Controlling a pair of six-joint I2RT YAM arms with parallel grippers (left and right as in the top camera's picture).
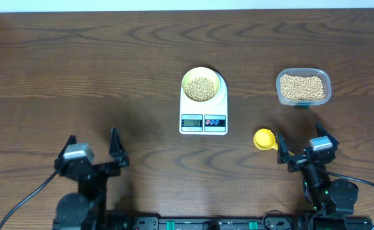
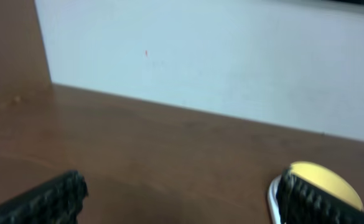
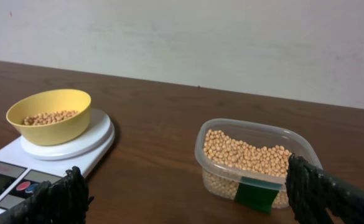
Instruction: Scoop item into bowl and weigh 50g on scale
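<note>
Nearest me, the left gripper (image 1: 93, 137) and right gripper (image 1: 300, 136) both have their jaws spread wide, holding nothing. I read the bowl (image 3: 51, 127) centred on the scale (image 1: 202, 122), partly filled with beans (image 1: 202, 88). More beans fill the clear container (image 3: 216, 180) to its right, and the yellow scoop (image 1: 263, 138) lies just beside the right gripper.
</note>
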